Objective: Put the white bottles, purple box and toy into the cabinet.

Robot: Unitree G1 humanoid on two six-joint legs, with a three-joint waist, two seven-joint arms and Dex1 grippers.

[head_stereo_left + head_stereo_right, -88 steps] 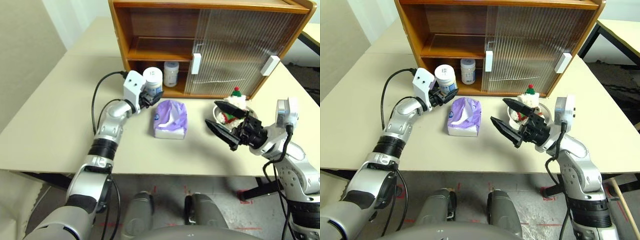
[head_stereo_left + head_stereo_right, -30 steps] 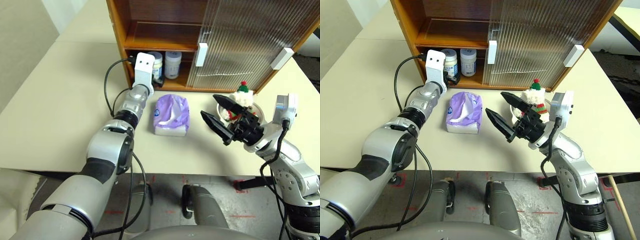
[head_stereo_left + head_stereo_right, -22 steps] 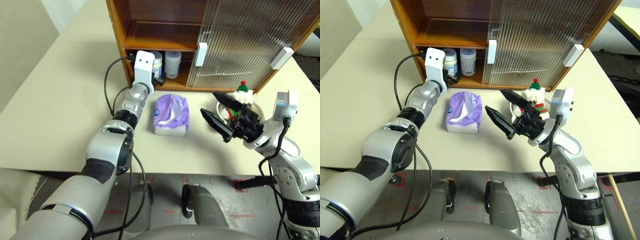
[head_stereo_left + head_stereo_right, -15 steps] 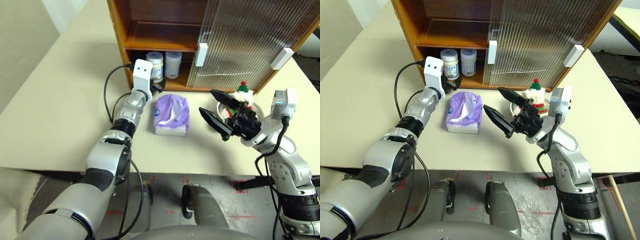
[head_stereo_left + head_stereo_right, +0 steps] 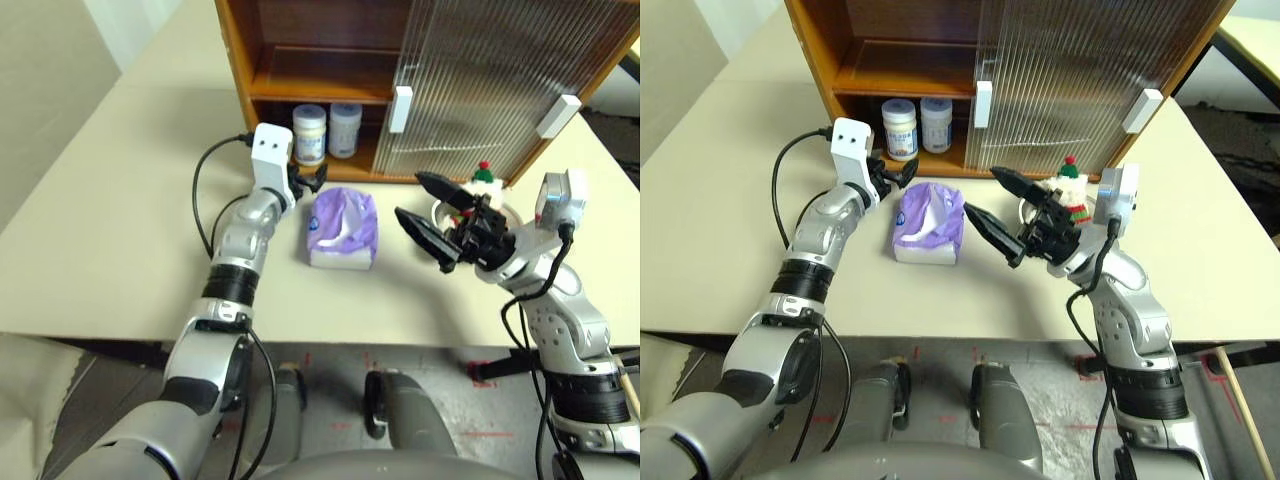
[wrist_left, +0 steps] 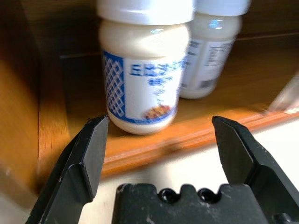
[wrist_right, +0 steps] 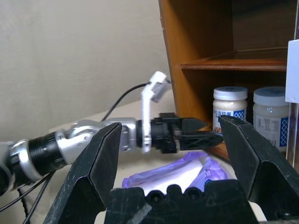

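With both white bottles shelved in the cabinet, left gripper (jaws apart, empty) needs the purple box next; right gripper gapes too.

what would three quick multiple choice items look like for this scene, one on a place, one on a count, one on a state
1. Where do the bottles stand?
A. on the cabinet's bottom level
B. on the table by the toy
C. on the purple box

2. How many white bottles are there?
A. one
B. two
C. four

3. How is the left gripper?
A. shut on a bottle
B. shut on the box
C. open, holding nothing

Key: 1 A, both bottles stand side by side inside the cabinet, under its shelf. 2 B, the second bottle is beside the first. 3 C, the left gripper has its fingers spread in front of the bottles, beside the purple box, with nothing between them.
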